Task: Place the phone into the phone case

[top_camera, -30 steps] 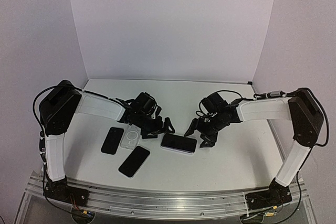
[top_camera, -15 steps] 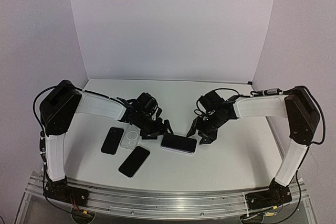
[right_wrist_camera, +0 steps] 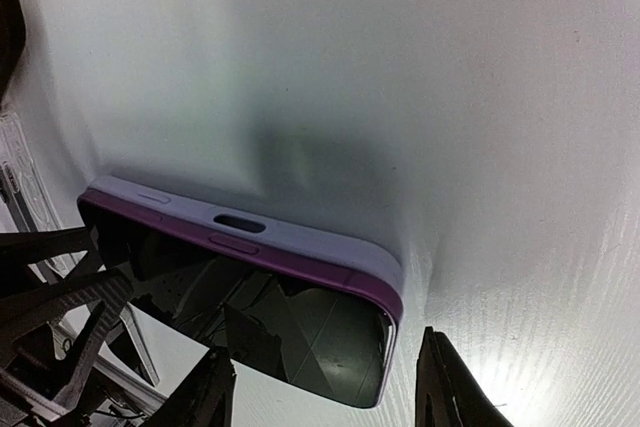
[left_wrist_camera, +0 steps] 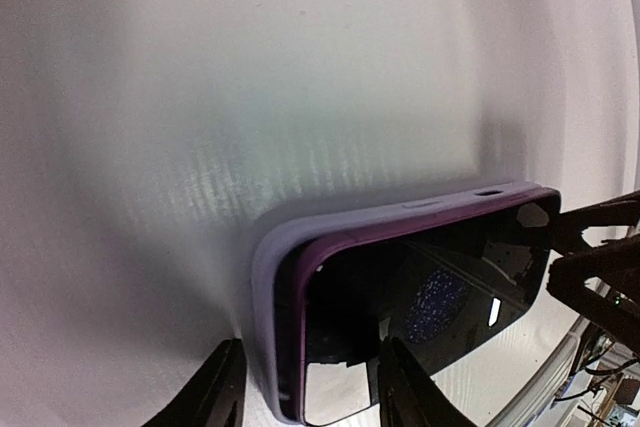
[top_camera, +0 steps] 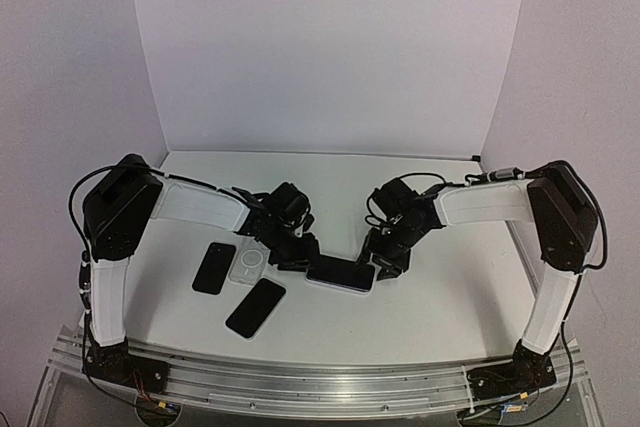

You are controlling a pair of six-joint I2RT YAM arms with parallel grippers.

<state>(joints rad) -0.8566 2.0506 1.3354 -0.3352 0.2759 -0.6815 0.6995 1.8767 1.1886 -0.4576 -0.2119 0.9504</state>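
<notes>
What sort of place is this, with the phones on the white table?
Probably a robotics lab test bench: a plain white backdrop, with the left arm and right arm bolted to an aluminium rail.

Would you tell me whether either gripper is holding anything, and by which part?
Neither is holding anything yet. The left gripper and right gripper each straddle a short end of the cased phone, but no firm clamp shows.

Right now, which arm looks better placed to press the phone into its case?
Likely left: the left fingers closely flank the phone end in its case; the right fingers leave a visible gap.
</notes>
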